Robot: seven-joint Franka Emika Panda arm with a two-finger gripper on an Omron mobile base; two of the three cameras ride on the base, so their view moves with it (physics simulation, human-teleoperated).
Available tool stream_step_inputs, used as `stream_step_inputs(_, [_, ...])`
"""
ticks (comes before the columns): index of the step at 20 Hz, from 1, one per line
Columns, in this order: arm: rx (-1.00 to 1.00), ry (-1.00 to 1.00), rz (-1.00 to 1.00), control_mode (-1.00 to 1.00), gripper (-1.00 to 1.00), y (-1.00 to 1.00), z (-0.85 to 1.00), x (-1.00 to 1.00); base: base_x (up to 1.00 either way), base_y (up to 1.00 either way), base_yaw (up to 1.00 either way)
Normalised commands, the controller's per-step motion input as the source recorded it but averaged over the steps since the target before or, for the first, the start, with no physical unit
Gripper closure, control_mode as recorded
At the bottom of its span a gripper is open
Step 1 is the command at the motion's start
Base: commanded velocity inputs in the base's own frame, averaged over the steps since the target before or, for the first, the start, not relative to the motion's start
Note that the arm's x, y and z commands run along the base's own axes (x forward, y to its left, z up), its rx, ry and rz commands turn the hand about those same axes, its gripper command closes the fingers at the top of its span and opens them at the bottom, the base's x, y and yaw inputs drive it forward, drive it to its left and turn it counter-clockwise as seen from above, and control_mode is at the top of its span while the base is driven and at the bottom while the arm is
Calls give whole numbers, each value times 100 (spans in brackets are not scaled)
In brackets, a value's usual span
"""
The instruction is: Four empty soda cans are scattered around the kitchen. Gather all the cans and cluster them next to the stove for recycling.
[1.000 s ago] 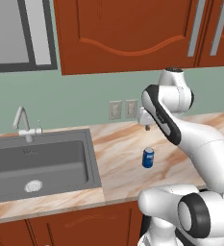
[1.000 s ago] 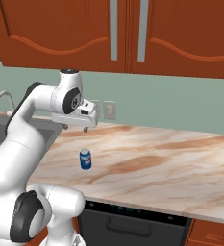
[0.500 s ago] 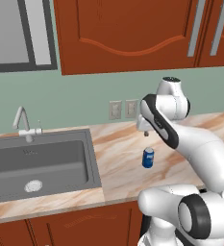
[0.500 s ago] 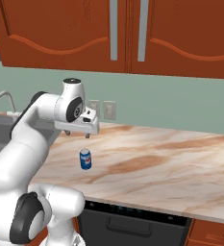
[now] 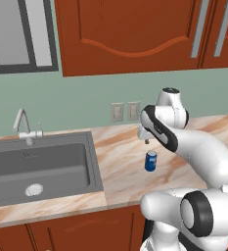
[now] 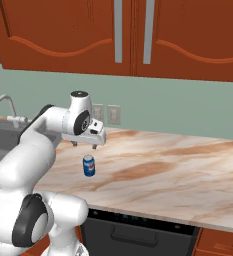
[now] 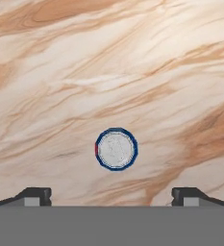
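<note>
Gripper (image 6: 84,145) hung above blue soda can (image 6: 89,165), jaws spread wide, nothing held. Can stood upright on marbled countertop (image 6: 168,175), apart from fingertips (image 7: 34,195), centred between them in hand view. Silver top faced camera. Label showed red-white patch, probably logo; text too small to read. Sink (image 5: 42,164) sat left of can; wall outlets (image 5: 125,111) behind.

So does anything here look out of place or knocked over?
Only the blue soda can, standing alone on the marbled countertop to the right of the sink. It is upright and looks undented, with nothing spilled. The open gripper hangs right above it.
</note>
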Motion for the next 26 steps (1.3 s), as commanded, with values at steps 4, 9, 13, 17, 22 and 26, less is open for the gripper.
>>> stream_step_inputs(4, [0,0,0,-100,-100,-2,-29,17,0,0,0])
stream_step_inputs(9, [0,1,0,-100,-100,0,-16,0,0,0,0])
stream_step_inputs(13, [0,0,0,-100,-100,0,-19,0,0,0,0])
stream_step_inputs(17, [0,0,0,-100,-100,0,-21,0,0,0,0])
stream_step_inputs(22, [0,0,0,-100,-100,0,-23,0,0,0,0])
stream_step_inputs(26, [0,0,0,-100,-100,0,-21,0,0,0,0])
